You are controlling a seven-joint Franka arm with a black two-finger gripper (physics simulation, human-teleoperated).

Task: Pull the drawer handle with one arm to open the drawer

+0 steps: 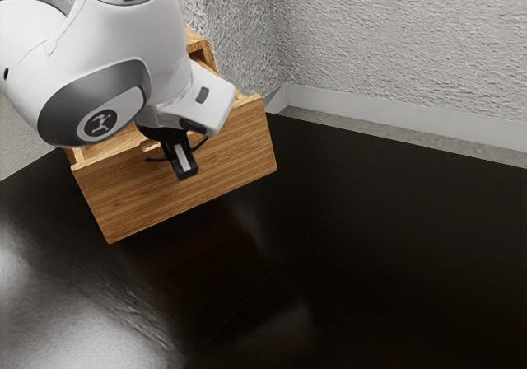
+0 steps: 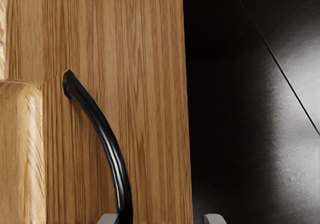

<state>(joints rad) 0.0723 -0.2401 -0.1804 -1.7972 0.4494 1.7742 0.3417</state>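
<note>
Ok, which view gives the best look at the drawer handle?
The wrist view: the black drawer handle curves clearly across the wooden drawer front, from one mount down toward the hand. In the exterior view the handle is just a thin dark arc, partly hidden behind the gripper.

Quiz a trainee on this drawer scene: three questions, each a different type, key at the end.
1. True or false: the drawer front is white metal.
2. The claw is at: A) the wall; B) the curved handle; C) the skirting board.
3. Fill in: the handle's colour is ____.
Key: 1 false, it is wood; 2 B; 3 black.
</note>
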